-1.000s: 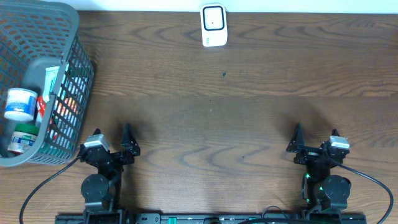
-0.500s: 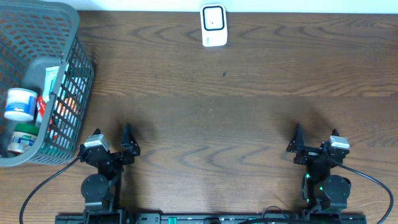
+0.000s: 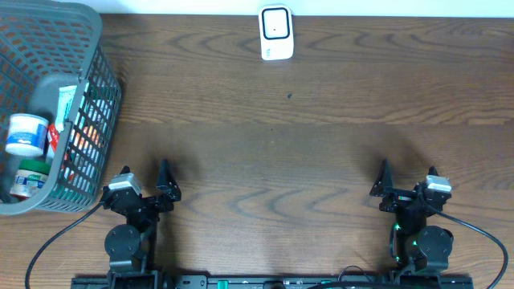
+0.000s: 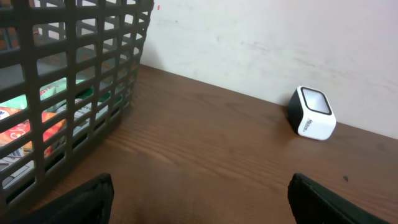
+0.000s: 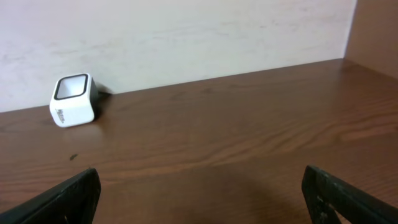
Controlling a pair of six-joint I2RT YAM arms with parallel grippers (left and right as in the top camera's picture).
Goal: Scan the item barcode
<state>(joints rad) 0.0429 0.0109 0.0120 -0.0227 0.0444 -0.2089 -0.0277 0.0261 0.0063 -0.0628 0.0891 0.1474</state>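
Fingers (image 4: 84,202) of the left gripper (image 4: 202,208) stand spread wide. Their dark tips sit at the two lower corners of the wrist view, with only bare table (image 4: 205,162) between them, so they hold nothing. The right gripper (image 5: 202,205) is the same: its fingers (image 5: 62,202) are parted as wide and empty, with only wood grain in the gap.

From overhead, both arms sit folded back at the near edge of the table. Each gripper points straight ahead across the wood toward the pale wall (image 5: 186,37).

Off to the left of the left fingers and a little ahead rises the gray mesh basket (image 4: 81,62). Colourful packs show through its grid. The overhead view shows the items inside it — a green-and-white tub (image 3: 29,178) nearest, then a white tub with a blue band (image 3: 24,132), then a flat pack (image 3: 68,100) leaning against the basket wall. All of them lie in the basket, well apart from either gripper.

Far ahead, right of the left fingers and left of the right fingers, the small white scanner (image 3: 275,32) stands against the wall with its black-framed face showing.

Compared with the overhead pictures from a moment earlier, nothing differs — arms, basket and scanner are where they were.
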